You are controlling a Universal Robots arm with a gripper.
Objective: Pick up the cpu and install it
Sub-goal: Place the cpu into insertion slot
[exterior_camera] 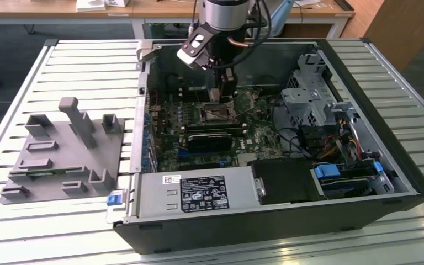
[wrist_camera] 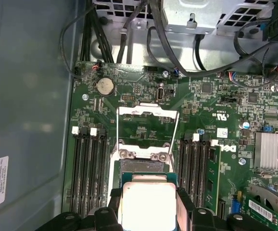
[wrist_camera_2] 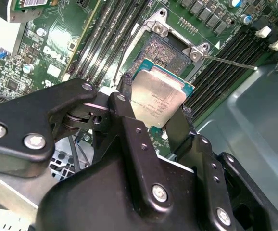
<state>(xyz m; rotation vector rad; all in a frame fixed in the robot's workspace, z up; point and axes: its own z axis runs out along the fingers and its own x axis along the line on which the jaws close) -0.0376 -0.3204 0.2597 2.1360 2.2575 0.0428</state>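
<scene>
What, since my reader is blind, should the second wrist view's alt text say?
The black tool grips the silver-topped cpu by two opposite edges, close over the open socket on the green motherboard. Dark memory slots flank the socket.

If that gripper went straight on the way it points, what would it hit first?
Probably the open CPU socket on the motherboard, directly beneath the cpu clamped in the gripper; exact depth is unclear.
</scene>
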